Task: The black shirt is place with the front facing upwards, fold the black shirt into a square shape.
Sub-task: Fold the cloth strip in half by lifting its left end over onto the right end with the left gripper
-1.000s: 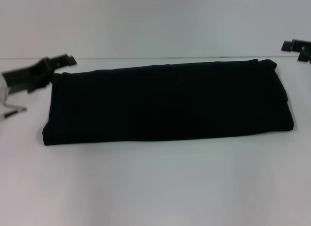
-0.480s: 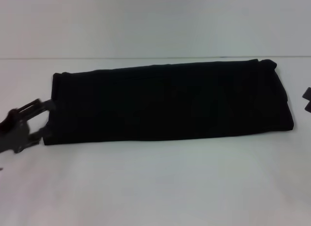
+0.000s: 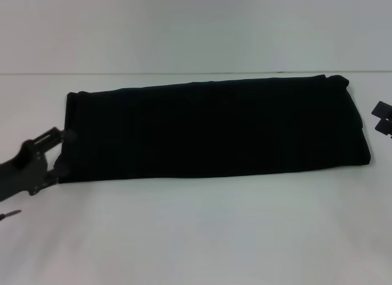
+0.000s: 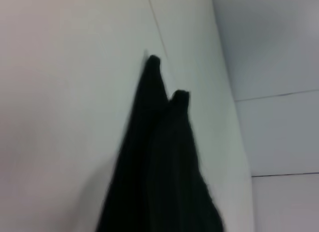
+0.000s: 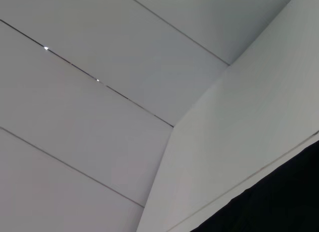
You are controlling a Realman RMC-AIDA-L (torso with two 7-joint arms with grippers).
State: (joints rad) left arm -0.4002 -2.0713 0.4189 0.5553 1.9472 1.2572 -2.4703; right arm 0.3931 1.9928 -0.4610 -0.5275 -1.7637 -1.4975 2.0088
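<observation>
The black shirt is lying folded into 1 long band across the far half of the white desk. Its left end is being approached by the left gripper, fingers spread wide. The right gripper is positioned beside the right end; its finger state cannot be told.

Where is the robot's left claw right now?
In the head view, the left gripper is low at the robot's left, at the near left corner of the black shirt, which lies folded in a long strip across the white table.
</observation>
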